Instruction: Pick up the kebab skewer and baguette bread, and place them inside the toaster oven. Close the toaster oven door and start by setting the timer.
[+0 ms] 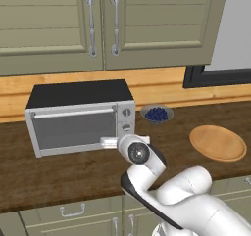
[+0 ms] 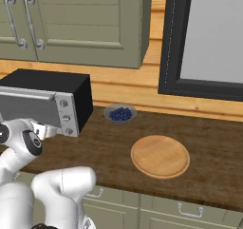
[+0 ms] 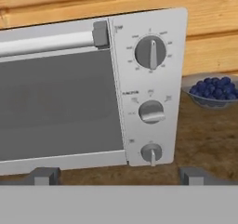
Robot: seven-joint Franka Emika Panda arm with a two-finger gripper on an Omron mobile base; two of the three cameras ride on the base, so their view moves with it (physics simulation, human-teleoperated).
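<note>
- Gripper (image 3: pixel 119 175) jaws spread fully wide, I see nothing held between them.
- Toaster oven (image 3: pixel 93 93) sits right ahead, toaster oven door (image 3: pixel 56 102) shut.
- Blueberry bowl (image 3: pixel 211 90) lies beyond, rightward.

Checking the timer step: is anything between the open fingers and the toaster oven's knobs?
Nothing visible. The fingers sit open low before the silver toaster oven; its three round knobs face them unobstructed.
</note>
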